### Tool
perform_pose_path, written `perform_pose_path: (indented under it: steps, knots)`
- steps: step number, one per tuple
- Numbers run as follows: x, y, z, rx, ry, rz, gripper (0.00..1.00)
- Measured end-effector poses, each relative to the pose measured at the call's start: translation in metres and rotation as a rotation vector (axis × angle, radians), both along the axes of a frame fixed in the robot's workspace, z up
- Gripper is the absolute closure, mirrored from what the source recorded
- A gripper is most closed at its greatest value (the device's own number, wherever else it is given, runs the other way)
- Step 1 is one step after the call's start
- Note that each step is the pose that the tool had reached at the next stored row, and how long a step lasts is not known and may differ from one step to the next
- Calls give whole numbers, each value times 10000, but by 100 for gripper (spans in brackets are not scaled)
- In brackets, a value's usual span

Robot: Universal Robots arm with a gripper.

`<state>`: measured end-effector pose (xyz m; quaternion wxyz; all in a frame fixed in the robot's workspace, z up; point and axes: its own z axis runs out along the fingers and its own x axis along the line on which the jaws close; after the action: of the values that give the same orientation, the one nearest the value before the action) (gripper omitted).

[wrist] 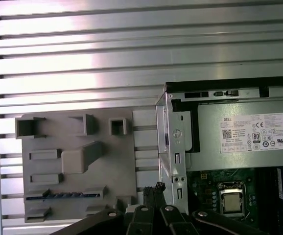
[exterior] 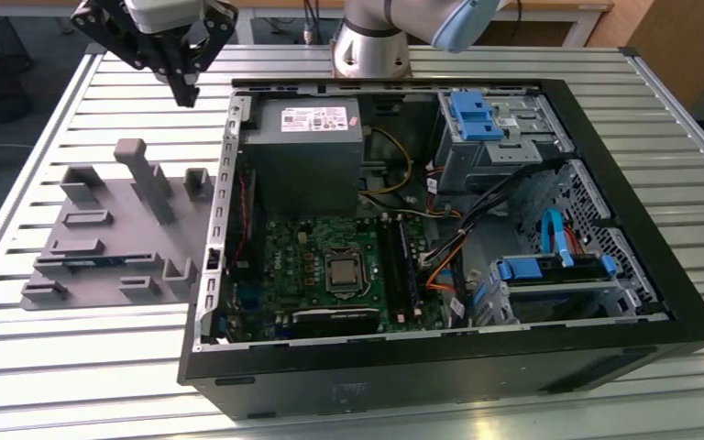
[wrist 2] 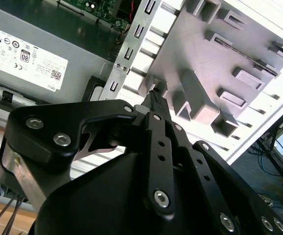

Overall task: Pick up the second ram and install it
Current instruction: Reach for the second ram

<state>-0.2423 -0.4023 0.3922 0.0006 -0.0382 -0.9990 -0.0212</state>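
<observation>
We see the arm's base (exterior: 370,46) standing at the far edge of the slatted metal table (exterior: 34,367), behind the open computer case (exterior: 645,348). The wrist reaches out toward the exterior view's left. The gripper (exterior: 186,92) hangs from it with its fingers pointing down, high above the table and near the case's far corner on that side. In both wrist views the gripper (wrist 2: 156,98) (wrist: 154,188) has its fingertips drawn together into one narrow point, and we see nothing between them. From the first wrist view we look straight down past the fingertips, which sit over the strip between the grey holder tray (wrist: 117,166) and the case's metal side wall, level with the power supply (wrist: 239,137). The second ram (wrist: 63,195) rests on edge in a long slot of that tray. In the exterior view the second ram (exterior: 73,262) is on the tray's nearer part, toward the view's left, well apart from the gripper. The motherboard (exterior: 315,247) lies inside the case below the power supply.
</observation>
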Motion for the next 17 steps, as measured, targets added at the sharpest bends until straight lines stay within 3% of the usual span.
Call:
perform_pose_path:
  steps: [10,17]
  knots:
    - [-55,-52,-17,0,4,16,89]
    - [-84,-75,-31,-1,5,386,89]
